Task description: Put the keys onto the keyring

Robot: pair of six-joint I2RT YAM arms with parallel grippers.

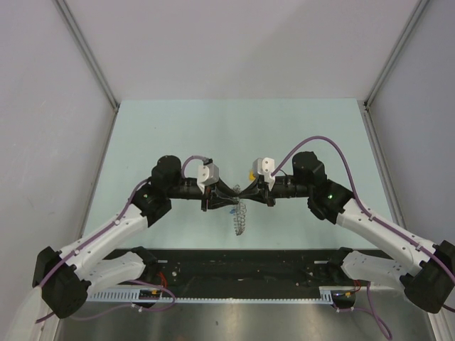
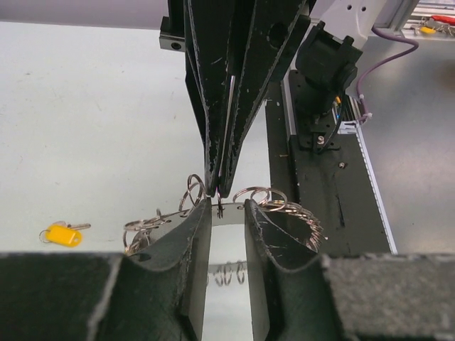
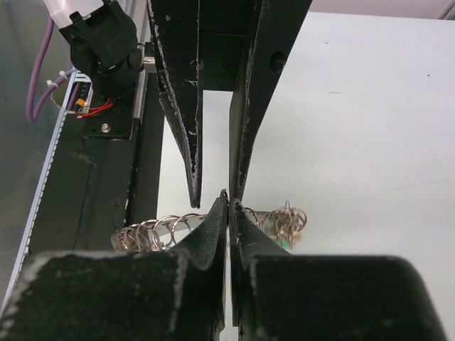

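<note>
The keyring point(image 1: 242, 219) is a grey coil of small loops beneath the two grippers, which meet tip to tip at the table's middle. In the left wrist view its loops point(image 2: 281, 202) spread to both sides of my fingers. My left gripper point(image 2: 229, 207) has its jaws apart, straddling the ring's band. My right gripper point(image 3: 229, 202) is shut on a thin loop of the keyring point(image 3: 153, 229). A green key head point(image 3: 284, 244) sits among loops at one end. A yellow key point(image 2: 64, 234) lies alone on the table, also visible in the top view point(image 1: 252, 172).
The pale green table point(image 1: 178, 135) is walled by grey panels at left, right and back. A black rail with cabling point(image 1: 234, 266) runs along the near edge by the arm bases.
</note>
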